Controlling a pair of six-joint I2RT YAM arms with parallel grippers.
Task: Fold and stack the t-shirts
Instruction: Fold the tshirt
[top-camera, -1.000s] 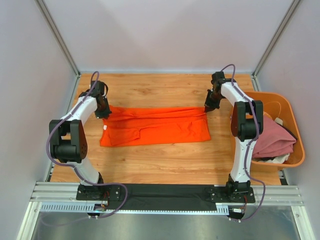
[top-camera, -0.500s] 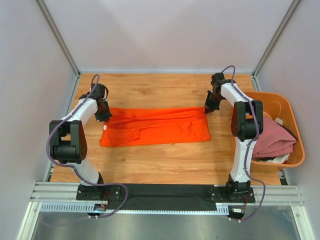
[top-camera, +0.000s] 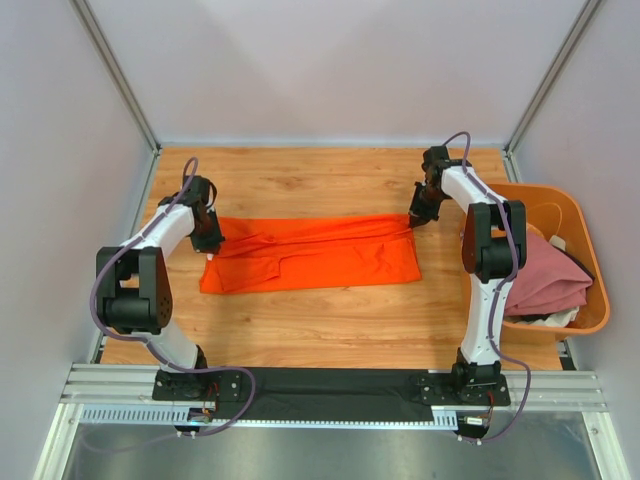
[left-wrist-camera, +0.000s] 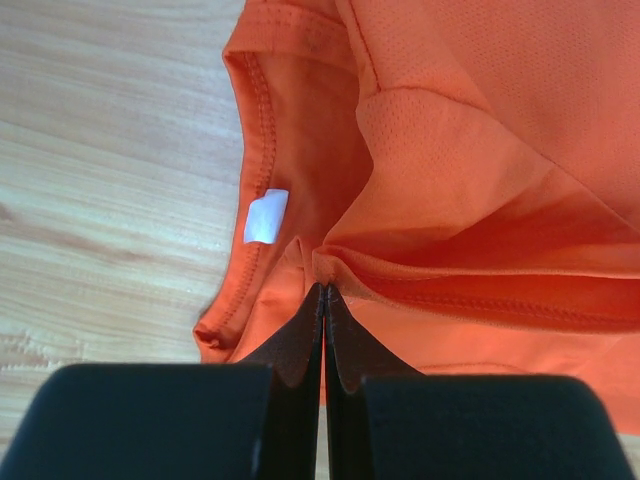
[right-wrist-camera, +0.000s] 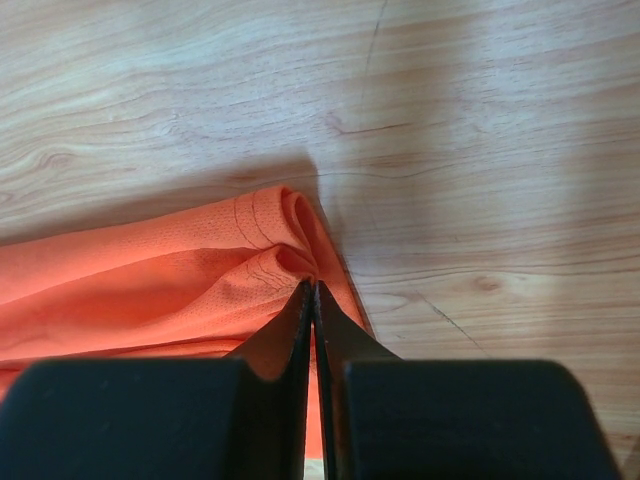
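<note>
The orange t-shirt (top-camera: 315, 255) lies spread as a long strip across the table's middle. My left gripper (top-camera: 213, 242) is shut on the shirt's left end beside the collar; in the left wrist view the gripper (left-wrist-camera: 325, 290) pinches a cloth fold (left-wrist-camera: 420, 270) next to the white label (left-wrist-camera: 266, 217). My right gripper (top-camera: 414, 218) is shut on the shirt's far right corner; in the right wrist view the gripper (right-wrist-camera: 312, 288) pinches the bunched corner (right-wrist-camera: 285, 250). A dusty pink t-shirt (top-camera: 545, 275) lies in the tub at the right.
The rigid orange plastic tub (top-camera: 590, 250) stands at the table's right edge, holding the pink cloth and other items. Grey enclosure walls and metal posts (top-camera: 115, 75) surround the wooden table (top-camera: 320, 180). A black strip (top-camera: 330, 385) runs along the near edge.
My left gripper has moved a little toward the near side, drawing the shirt's left end with it. The right gripper has hardly moved.
</note>
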